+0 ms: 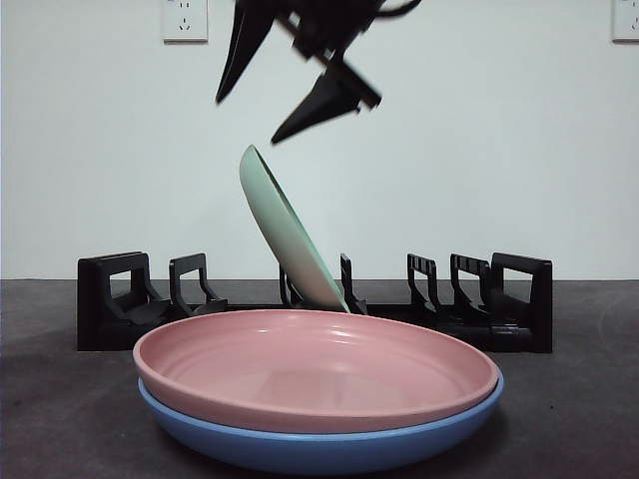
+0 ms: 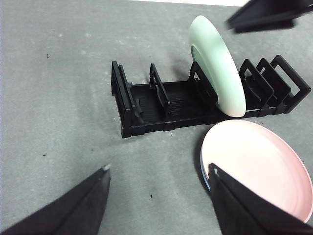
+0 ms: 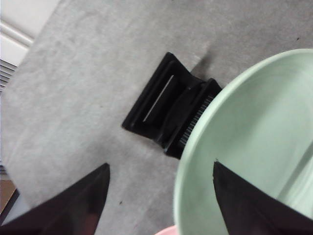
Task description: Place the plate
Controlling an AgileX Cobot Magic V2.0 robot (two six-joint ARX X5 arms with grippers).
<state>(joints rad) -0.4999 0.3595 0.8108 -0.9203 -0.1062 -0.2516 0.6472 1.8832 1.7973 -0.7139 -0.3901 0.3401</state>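
Front view: the green plate [image 1: 288,235] stands in the rack [image 1: 110,299], its lower edge down between two middle dividers, leaning so that its top tilts away from upright. Just above its top rim hangs the right gripper [image 1: 272,95], fingers spread and clear of the plate, so it is not yet held. Close to the camera a pink plate [image 1: 315,369] lies nested on a blue plate [image 1: 319,444] on the desk [image 1: 579,409]. The step in hand looks like closing in and grasping the plate; to do it well I would keep the fingers wide until the rim is between them, so neither knocks it, since a leaning plate could tip or roll in its slot.

Left wrist view: the left gripper [image 2: 159,171] waits well apart from the rack [image 2: 166,103], fingers open and holding nothing. From here the green plate [image 2: 217,66] sits about midway along the rack, resting against a divider, with free slots on both sides. The pink plate [image 2: 257,164] lies just beside the rack, a sliver of blue showing under its edge.

Right wrist view: the right gripper [image 3: 161,169] looks down past the green plate [image 3: 254,147], which fills one side; one finger shows over the plate's face, the other over the desk [image 3: 88,88], neither pinching it. One end of the rack [image 3: 168,105] shows beyond.

Count: three plates, one each of green, pink and blue; one rack; two grippers.
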